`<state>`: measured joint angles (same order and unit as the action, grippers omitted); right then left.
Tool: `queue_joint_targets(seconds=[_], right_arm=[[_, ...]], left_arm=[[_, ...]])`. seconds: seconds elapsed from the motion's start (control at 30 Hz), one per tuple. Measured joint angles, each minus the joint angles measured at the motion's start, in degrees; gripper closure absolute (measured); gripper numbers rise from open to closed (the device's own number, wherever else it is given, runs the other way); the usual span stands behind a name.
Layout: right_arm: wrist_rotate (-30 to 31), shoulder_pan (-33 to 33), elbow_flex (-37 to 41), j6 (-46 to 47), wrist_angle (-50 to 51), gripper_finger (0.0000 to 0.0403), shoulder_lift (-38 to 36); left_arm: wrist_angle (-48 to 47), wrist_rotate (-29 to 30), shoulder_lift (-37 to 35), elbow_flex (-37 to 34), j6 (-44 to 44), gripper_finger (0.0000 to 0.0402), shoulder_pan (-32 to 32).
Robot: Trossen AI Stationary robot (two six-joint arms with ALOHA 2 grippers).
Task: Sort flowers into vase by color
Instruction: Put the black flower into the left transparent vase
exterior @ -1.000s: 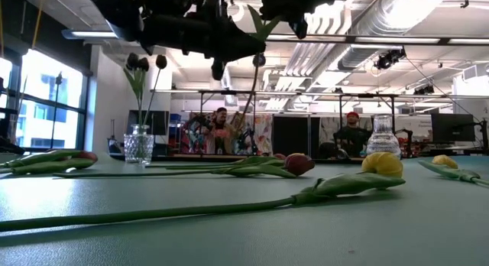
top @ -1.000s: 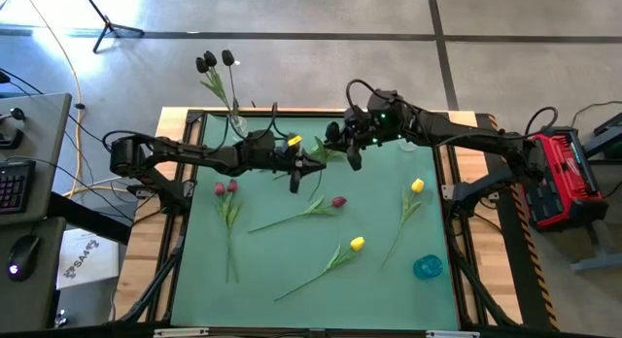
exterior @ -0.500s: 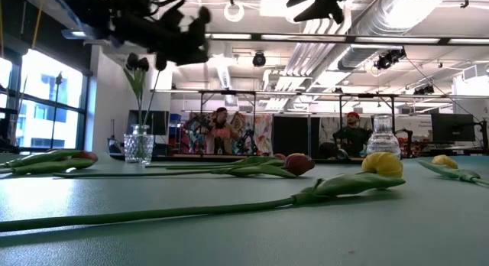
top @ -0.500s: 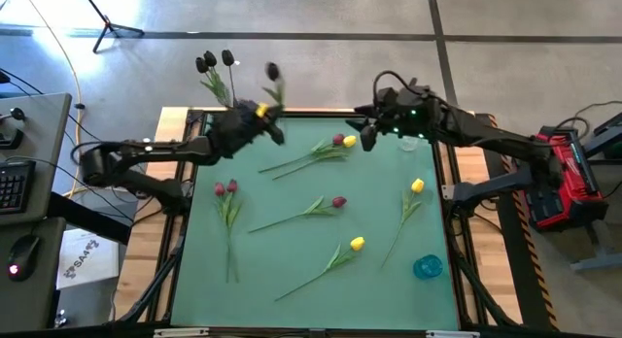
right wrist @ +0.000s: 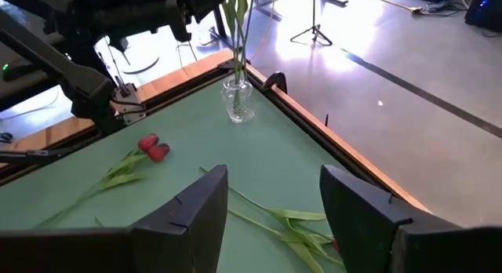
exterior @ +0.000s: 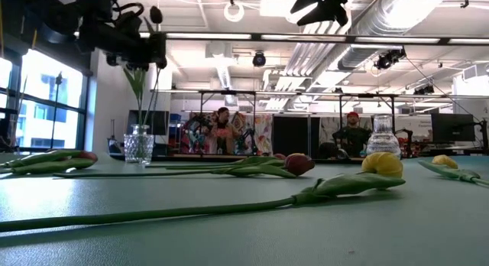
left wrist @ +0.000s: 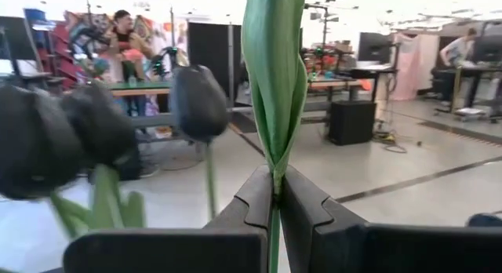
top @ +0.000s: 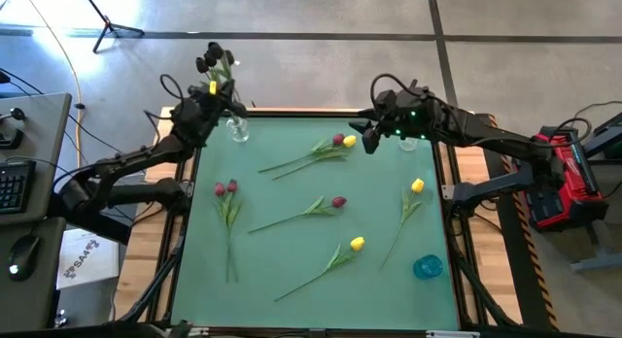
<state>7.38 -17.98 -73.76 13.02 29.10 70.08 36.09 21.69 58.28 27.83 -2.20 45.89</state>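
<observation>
Two hands | left hand [left wrist: 276, 196] pinches a flower stem [left wrist: 274, 77] above the vase [top: 237, 130], so it drops in upright | right hand [top: 368, 137] spread, holding nothing

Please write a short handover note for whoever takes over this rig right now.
Left tool: shut on a flower stem, raised by the clear vase at the mat's far left corner.
Right tool: open, empty, above the far right of the mat.
Done: black tulips stand in that vase.
Left: seat the held flower; red and yellow tulips lie on the mat; a second vase is empty.
</observation>
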Motion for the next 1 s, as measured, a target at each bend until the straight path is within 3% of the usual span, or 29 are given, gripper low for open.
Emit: queue_joint_targets(seconds=[0.33,0.57,0.7,1.0], right_arm=[[1.24,-0.04,0.0,0.0,1.55,0.0213,0.04],[1.53,-1.11,0.0,-0.02,1.55,0.0213,0.06],[1.04,-2.01,0.0,0.0,1.53,0.0213,0.07],[-0.34,-2.29,0.0,0.96,1.53,0.0213,0.07]], left_arm=[[-9.64,0.13,-5.09,0.02,0.01,0.0401,1.74],[-18.27,1.42,-4.27,0.02,3.72,0.0401,1.72],[-18.65,1.55,-2.84,0.02,5.53,0.04,1.72],[-20.51,3.55,0.17,0.02,14.23,0.0342,1.72]])
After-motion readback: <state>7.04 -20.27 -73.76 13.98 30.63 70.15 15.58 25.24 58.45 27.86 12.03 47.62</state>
